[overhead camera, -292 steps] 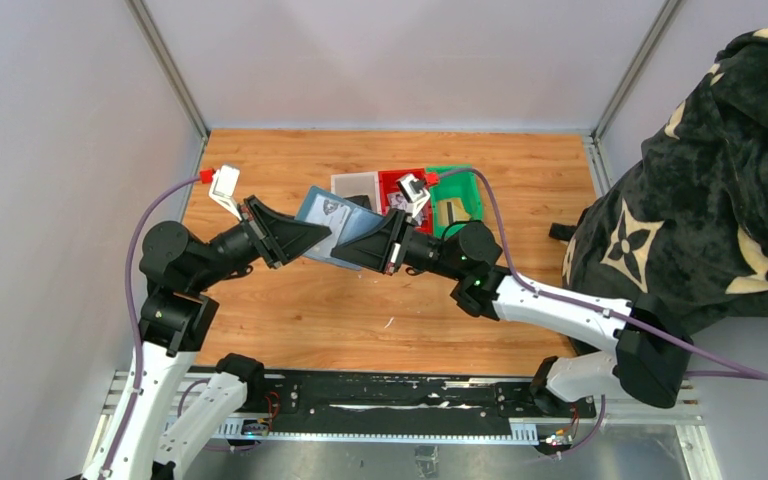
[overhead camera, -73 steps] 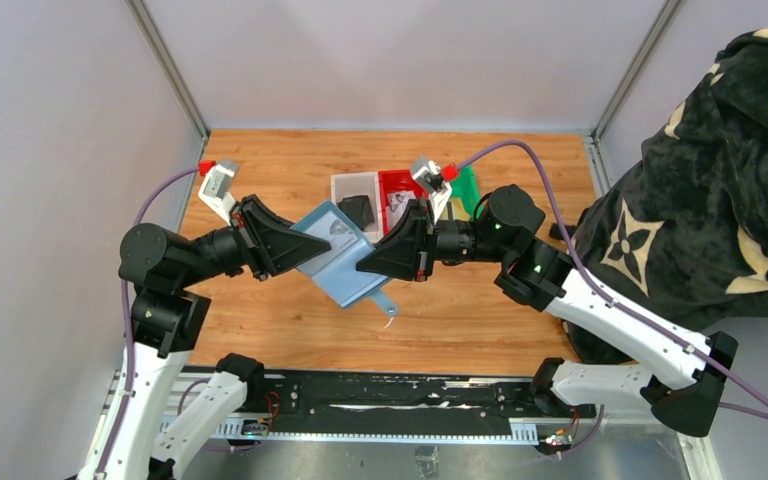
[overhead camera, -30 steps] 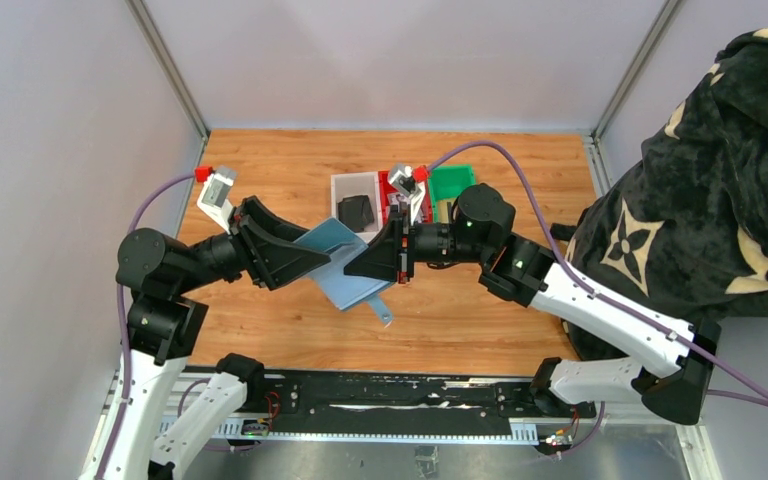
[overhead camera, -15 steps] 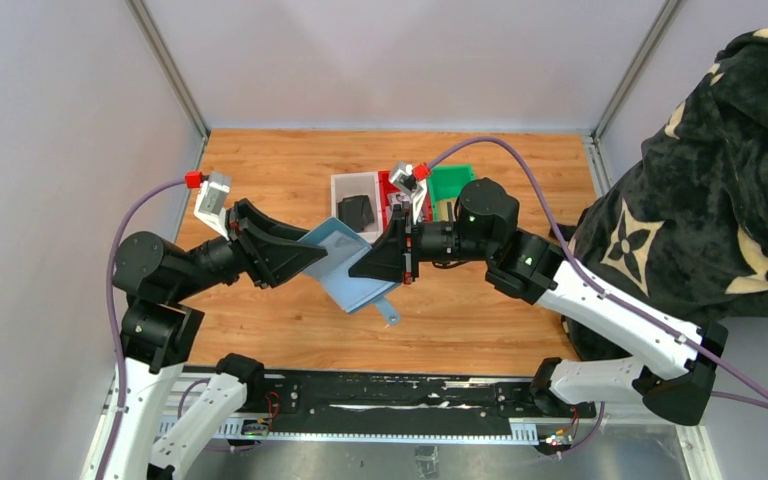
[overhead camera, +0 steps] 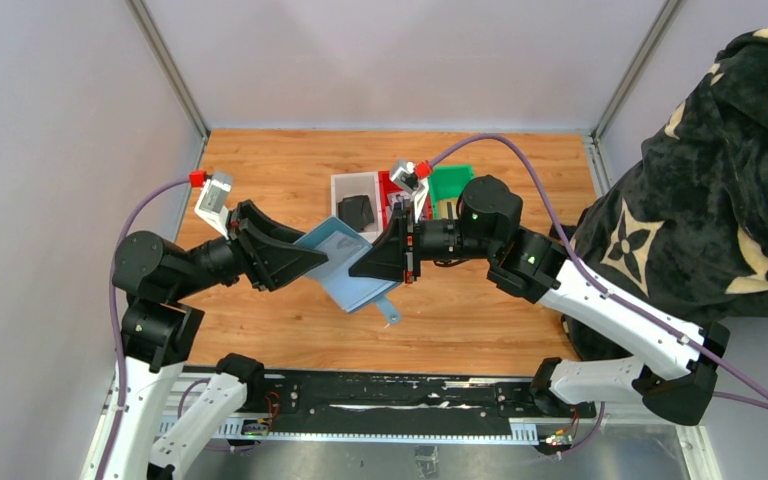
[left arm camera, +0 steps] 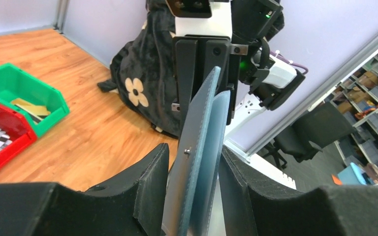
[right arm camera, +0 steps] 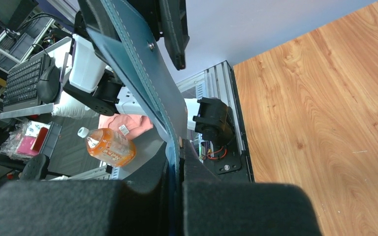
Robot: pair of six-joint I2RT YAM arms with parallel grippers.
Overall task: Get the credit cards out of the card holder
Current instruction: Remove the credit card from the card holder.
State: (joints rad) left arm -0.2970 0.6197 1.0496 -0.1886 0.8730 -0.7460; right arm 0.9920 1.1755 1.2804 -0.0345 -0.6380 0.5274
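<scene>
While held above the tabletop (overhead camera: pixel 290 170), one teal card holder (overhead camera: pixel 360 290) is clamped at its right edge by the closed right gripper (right arm camera: pixel 176 157) and straddled by the half-open left gripper (left arm camera: pixel 193 152), whose hold cannot be told.

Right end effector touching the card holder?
Touching. Right wrist view: the right end effector pinches the edge of the card holder, no gap visible.

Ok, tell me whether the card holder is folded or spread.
Spread: the card holder shows two flaps open like a book, the inside visible.
</scene>
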